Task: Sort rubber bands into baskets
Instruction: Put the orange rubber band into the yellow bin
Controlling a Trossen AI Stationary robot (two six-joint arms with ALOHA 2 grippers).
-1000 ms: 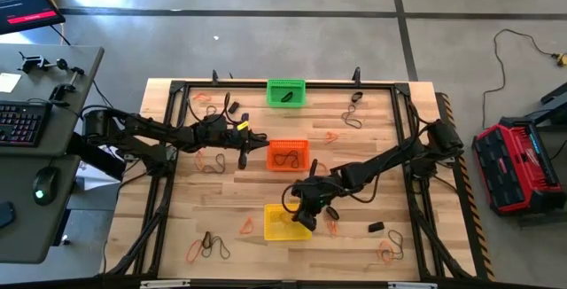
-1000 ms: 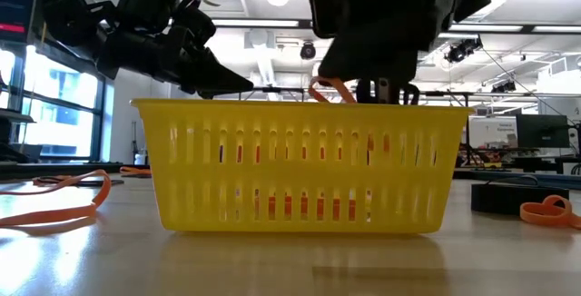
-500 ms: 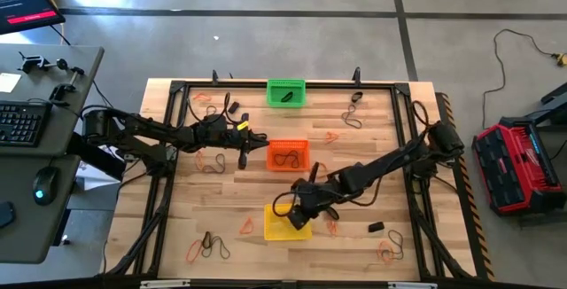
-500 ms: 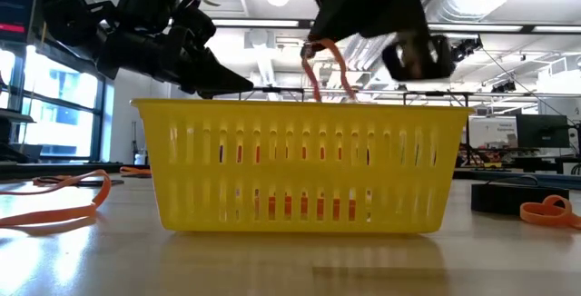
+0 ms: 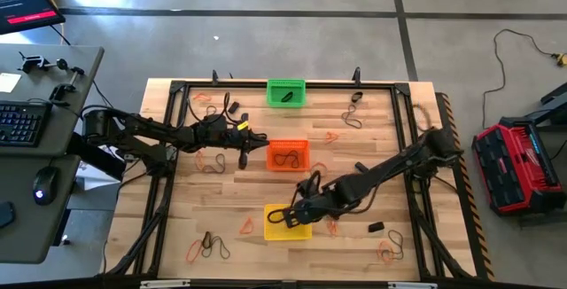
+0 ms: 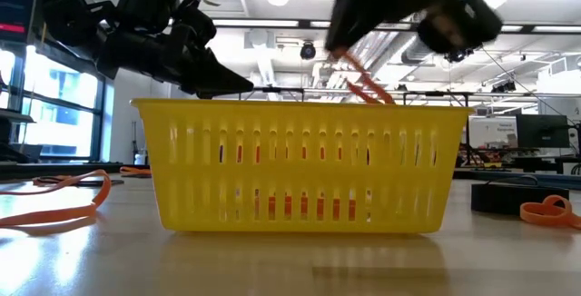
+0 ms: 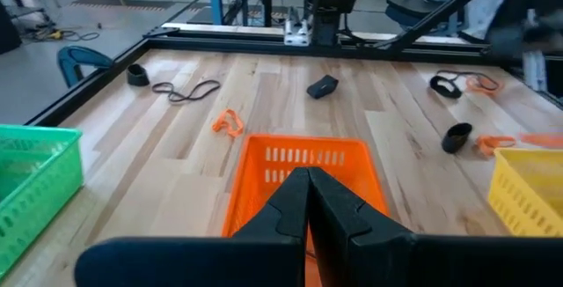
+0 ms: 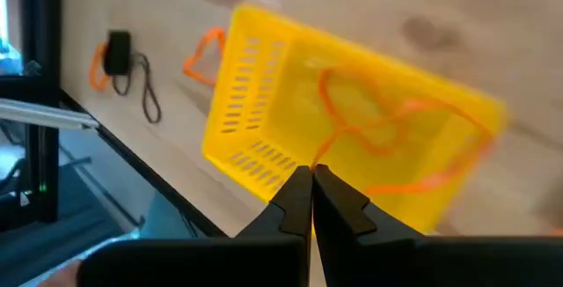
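Note:
The yellow basket [image 5: 285,222] stands on the table near its near edge, the orange basket [image 5: 288,154] at the middle and the green basket [image 5: 285,92] at the far edge. My right gripper [image 5: 295,211] is above the yellow basket, shut on a thin orange rubber band [image 8: 369,128]. In the low view the band [image 6: 363,83] shows just above the yellow basket's rim [image 6: 300,105]. My left gripper [image 5: 263,140] is shut and empty at the orange basket's left side [image 7: 303,168]. The orange and green baskets each hold a dark band. My right gripper pinches the orange band at one point of its loop [image 8: 318,165] between its two fingertips. The fingers slant down from the table's right side. The band hangs slack below them, over the inside of the yellow basket [image 8: 264,102].
Loose bands lie about the table: orange ones [image 5: 246,226] [image 5: 387,252] [image 5: 193,252], thin dark ones [image 5: 217,245] [image 5: 354,116], and short thick black ones [image 5: 376,227]. A black metal frame [image 5: 403,103] runs round the tabletop. A desk with a keyboard [image 5: 19,122] stands at the left.
My right gripper has tipped and turned above the yellow basket, staying shut on the orange band. The band has swung below it and now slants over the basket's rim. My left arm has kept still.

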